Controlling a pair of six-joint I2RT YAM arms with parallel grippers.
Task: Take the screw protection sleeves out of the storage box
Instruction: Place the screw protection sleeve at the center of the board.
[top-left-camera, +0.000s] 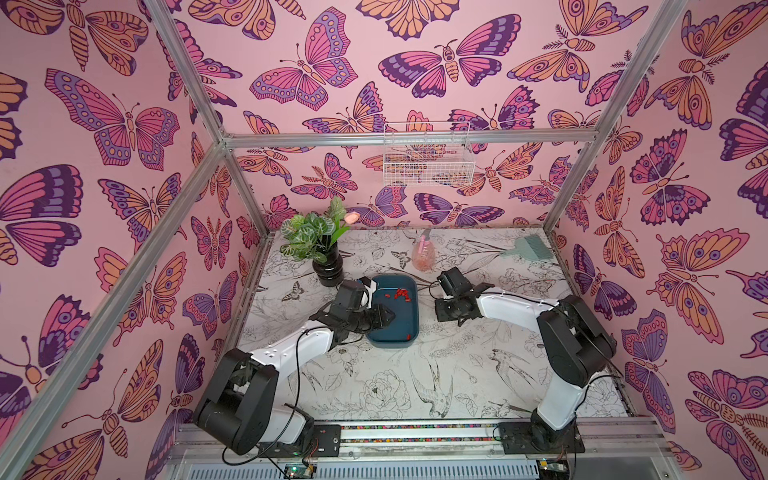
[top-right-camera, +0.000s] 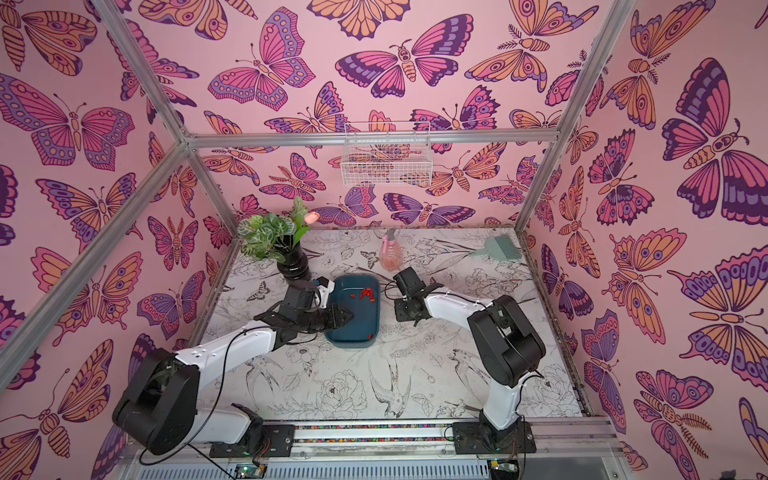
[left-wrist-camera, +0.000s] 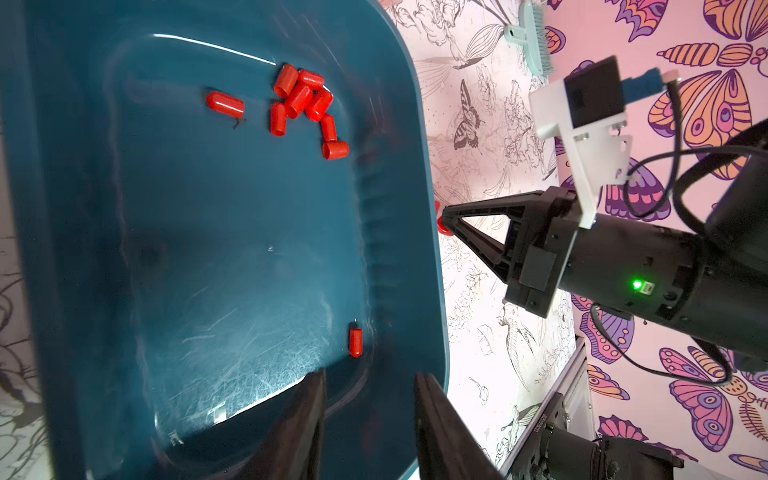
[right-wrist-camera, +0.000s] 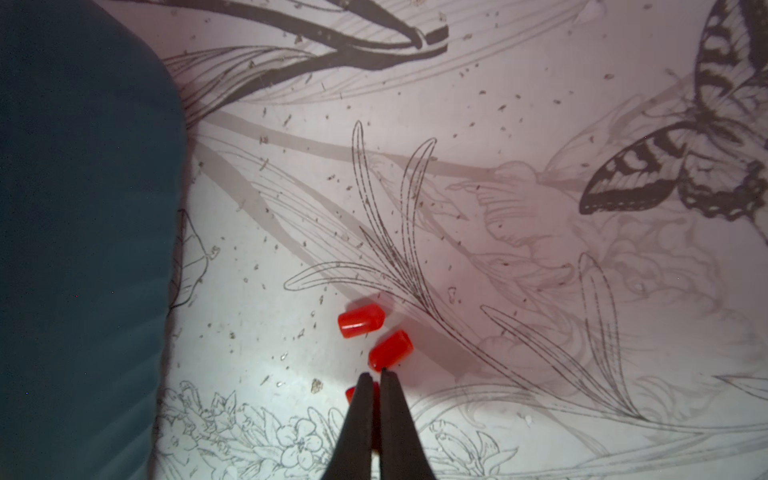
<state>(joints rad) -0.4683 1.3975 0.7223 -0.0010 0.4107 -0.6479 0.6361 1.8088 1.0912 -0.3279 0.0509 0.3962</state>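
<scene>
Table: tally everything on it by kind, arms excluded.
screw protection sleeves: 12 (9 in storage box, 3 beside it)
storage box: 1
black vase with plant: 1
pink spray bottle: 1
pale green brush: 1
Total: 16

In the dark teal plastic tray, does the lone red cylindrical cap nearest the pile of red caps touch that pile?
Apart. The left wrist view shows the lone cap lying clear of the pile, with bare floor of the tray between them.
</scene>
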